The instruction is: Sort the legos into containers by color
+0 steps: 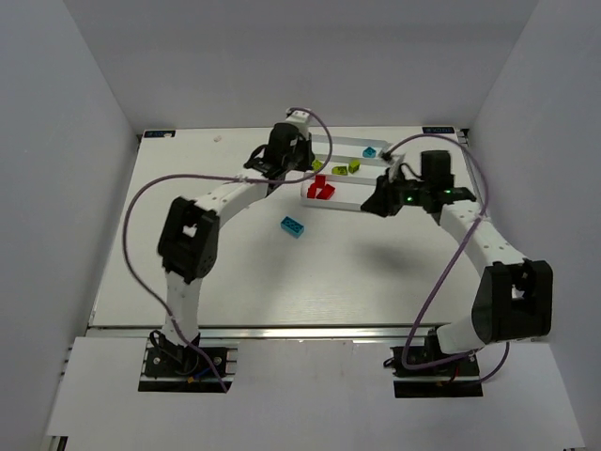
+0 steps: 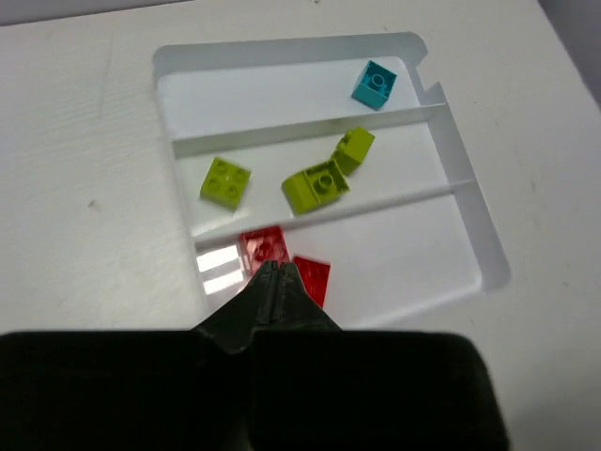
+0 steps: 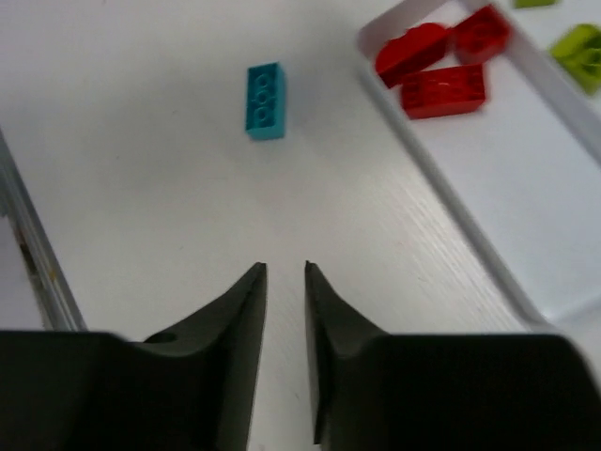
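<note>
Left pincer [image 2: 275, 272]: pinched shut and empty, over the red legos [image 2: 264, 246] in the tray [image 2: 413, 254], which sits by the table's far edge.
Right pincer [image 3: 285, 272]: narrowly parted, empty, over bare table [image 3: 141, 188].
Right wrist view, not left: long cyan lego [image 3: 265, 101] loose mid-table, outside the tray.
Left wrist view, not right: small cyan lego [image 2: 375, 85] alone in the far compartment, yellow-green legos [image 2: 225, 181] in the middle one.

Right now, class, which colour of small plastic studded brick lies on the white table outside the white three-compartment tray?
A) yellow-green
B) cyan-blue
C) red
B: a long cyan-blue plastic brick lies alone on the white table outside the white three-compartment tray, while the red bricks and yellow-green bricks all sit inside it.
</note>
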`<state>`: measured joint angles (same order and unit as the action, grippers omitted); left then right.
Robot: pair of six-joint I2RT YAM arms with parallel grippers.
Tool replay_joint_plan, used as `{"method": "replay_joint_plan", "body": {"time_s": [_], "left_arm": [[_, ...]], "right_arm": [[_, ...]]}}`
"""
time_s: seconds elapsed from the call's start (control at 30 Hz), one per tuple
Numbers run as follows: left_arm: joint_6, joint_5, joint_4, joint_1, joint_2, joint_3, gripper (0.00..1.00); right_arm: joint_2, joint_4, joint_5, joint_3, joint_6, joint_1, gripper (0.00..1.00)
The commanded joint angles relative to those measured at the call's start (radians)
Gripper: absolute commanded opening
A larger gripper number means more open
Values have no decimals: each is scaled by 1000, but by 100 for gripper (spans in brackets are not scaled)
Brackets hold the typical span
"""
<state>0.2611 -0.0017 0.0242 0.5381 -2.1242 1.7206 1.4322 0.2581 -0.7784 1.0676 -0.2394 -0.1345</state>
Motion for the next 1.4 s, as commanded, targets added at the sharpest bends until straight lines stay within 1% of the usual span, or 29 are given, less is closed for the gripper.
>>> {"method": "replay_joint_plan", "body": {"time_s": [0.0, 0.03, 0.07, 0.1, 0.13, 0.17, 0.2, 0.23, 0.27, 0.3, 0.33, 0.37, 0.4, 0.43, 0.47, 0.6, 0.67, 0.77, 0.8, 0.87, 0.93, 0.97, 1.03, 1.07, 1.13, 1.17, 1.23, 1.27, 1.37], "left_arm": [[49, -60, 48, -41, 360, -189, 0], [58, -60, 60, -50, 422, -255, 0], [76, -69, 94, -68, 485, -386, 0], [82, -75, 114, -78, 606, -448, 0], [82, -81, 143, -87, 668, -507, 6], [79, -110, 201, -87, 726, -600, 38], [70, -122, 226, -96, 841, -642, 49], [61, -142, 255, -96, 900, -682, 58], [46, -190, 299, -96, 956, -717, 64], [35, -211, 315, -96, 1012, -787, 67], [24, -233, 330, -96, 1117, -821, 67], [6, -251, 351, -96, 1167, -854, 67], [-2, -285, 361, -96, 1210, -903, 71], [-17, -300, 379, -96, 1290, -926, 71], [-20, -314, 388, -96, 1326, -949, 76], [-34, -314, 375, -96, 1435, -1036, 77], [-36, -299, 349, -96, 1454, -1070, 77], [-39, -299, 349, -96, 1448, -1066, 77], [-40, -303, 349, -96, 1448, -1067, 77], [-42, -313, 344, -96, 1452, -1072, 77], [-43, -316, 345, -96, 1454, -1072, 77], [-42, -317, 347, -96, 1457, -1072, 77], [-42, -322, 345, -96, 1469, -1072, 77], [-42, -323, 345, -96, 1471, -1073, 77], [-42, -328, 349, -96, 1477, -1072, 77], [-42, -328, 350, -96, 1478, -1072, 77], [-43, -328, 352, -96, 1481, -1073, 77], [-42, -328, 352, -96, 1483, -1075, 77], [-42, -327, 352, -96, 1485, -1073, 77]], "right_arm": [[80, 92, 86, 60, -127, -137, 25], [109, 95, 112, 72, -123, -225, 24], [176, 105, 166, 107, -115, -253, 30], [213, 113, 188, 132, -94, -273, 38], [246, 133, 206, 159, -89, -330, 47], [278, 145, 221, 185, -84, -349, 63], [328, 154, 264, 225, -65, -373, 89], [348, 155, 277, 244, -55, -385, 89], [368, 148, 297, 258, -38, -413, 89], [397, 139, 350, 284, -28, -421, 89], [411, 135, 372, 299, -25, -430, 89], [428, 135, 381, 313, -23, -453, 89], [462, 141, 390, 343, -21, -461, 89], [479, 148, 393, 357, -15, -470, 89], [508, 147, 409, 368, -15, -494, 89], [573, 86, 490, 391, 3, -540, 89], [617, 78, 514, 422, -3, -556, 89], [671, 81, 563, 469, -5, -573, 89], [680, 75, 573, 474, -5, -577, 88], [689, 57, 574, 479, -5, -577, 80], [694, 50, 579, 477, -5, -582, 69], [697, 47, 584, 476, -6, -585, 60], [700, 37, 588, 471, -12, -588, 50], [700, 36, 588, 468, -15, -588, 38], [694, 47, 578, 468, -29, -587, 23], [677, 52, 567, 465, -35, -585, 2], [642, 56, 545, 457, -50, -579, 0], [589, 56, 491, 451, -61, -570, 0], [472, 50, 400, 449, -70, -533, 0]]}}
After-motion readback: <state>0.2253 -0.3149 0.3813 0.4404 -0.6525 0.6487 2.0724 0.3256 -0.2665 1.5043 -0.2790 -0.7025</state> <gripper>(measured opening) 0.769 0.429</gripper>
